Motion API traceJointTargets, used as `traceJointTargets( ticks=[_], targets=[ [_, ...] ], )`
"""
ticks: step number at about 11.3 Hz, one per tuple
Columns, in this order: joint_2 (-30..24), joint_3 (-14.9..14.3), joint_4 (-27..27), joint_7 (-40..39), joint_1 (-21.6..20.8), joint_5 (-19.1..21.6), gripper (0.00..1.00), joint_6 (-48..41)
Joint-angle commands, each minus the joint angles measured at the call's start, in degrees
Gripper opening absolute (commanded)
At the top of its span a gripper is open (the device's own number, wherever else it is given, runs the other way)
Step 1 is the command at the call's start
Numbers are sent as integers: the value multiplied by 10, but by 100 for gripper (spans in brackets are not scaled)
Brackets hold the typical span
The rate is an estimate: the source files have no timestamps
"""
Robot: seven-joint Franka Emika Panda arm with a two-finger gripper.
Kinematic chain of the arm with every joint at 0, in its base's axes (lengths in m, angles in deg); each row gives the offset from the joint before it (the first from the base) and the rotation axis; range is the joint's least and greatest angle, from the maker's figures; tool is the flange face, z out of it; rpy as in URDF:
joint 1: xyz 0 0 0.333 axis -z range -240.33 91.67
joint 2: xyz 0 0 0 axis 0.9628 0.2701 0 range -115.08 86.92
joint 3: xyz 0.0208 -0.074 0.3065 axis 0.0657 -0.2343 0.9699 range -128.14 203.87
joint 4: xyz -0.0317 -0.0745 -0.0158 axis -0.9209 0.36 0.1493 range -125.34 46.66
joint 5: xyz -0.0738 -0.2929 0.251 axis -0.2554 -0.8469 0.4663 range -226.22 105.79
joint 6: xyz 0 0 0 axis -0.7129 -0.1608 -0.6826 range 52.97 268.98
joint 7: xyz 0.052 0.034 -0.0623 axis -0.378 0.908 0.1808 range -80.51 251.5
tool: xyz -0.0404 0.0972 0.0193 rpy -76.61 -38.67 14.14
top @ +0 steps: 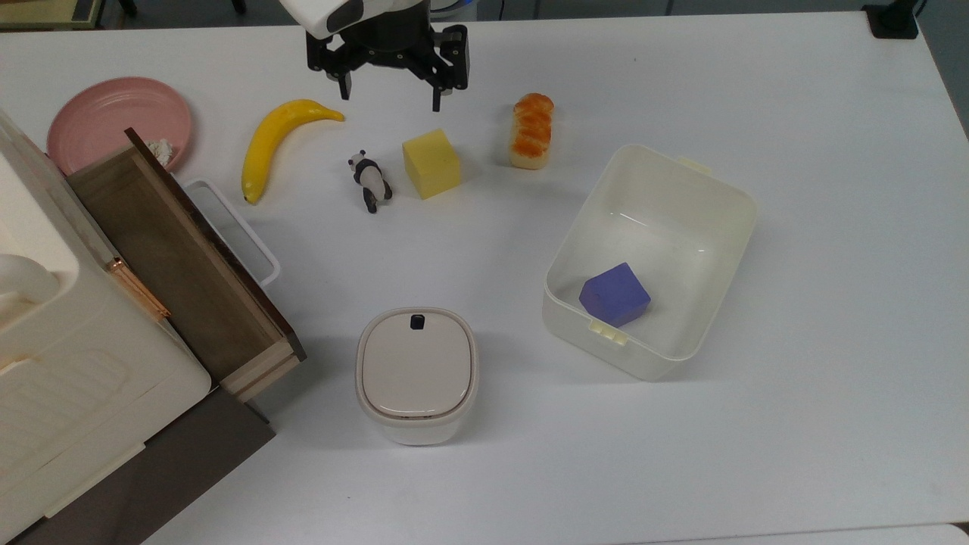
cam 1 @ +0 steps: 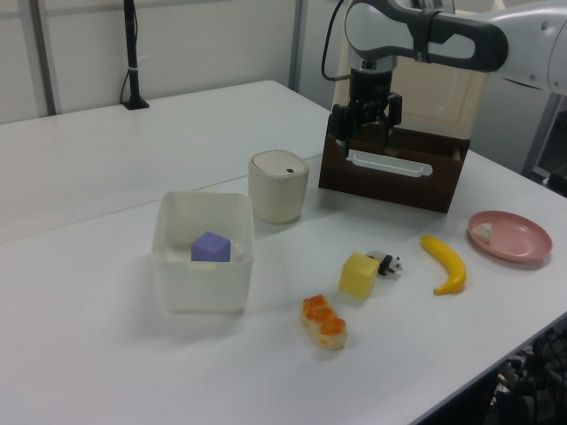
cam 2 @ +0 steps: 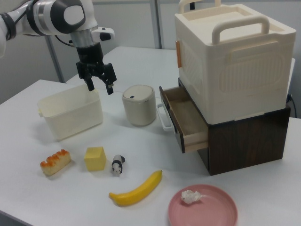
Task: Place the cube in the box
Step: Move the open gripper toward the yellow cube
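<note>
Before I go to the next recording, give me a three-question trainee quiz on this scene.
1. True or false: the yellow cube already lies in the box.
2. In the top view, what stands just left of the yellow cube? A) panda B) bread C) plate
3. What is inside the box now?

Key
1. False; it sits on the table, and the open gripper hangs above, empty.
2. A.
3. A purple cube.
</note>
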Motion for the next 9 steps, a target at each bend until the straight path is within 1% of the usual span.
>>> traceJointTargets(
  ticks=[1, 6, 9],
  targets=[
    [-3, 1, -2, 6, -4, -38, 100, 3],
    [-2, 2, -3, 7, -9, -37, 100, 0],
    [8, 2, -2, 6, -12, -36, 100, 3]
  ],
)
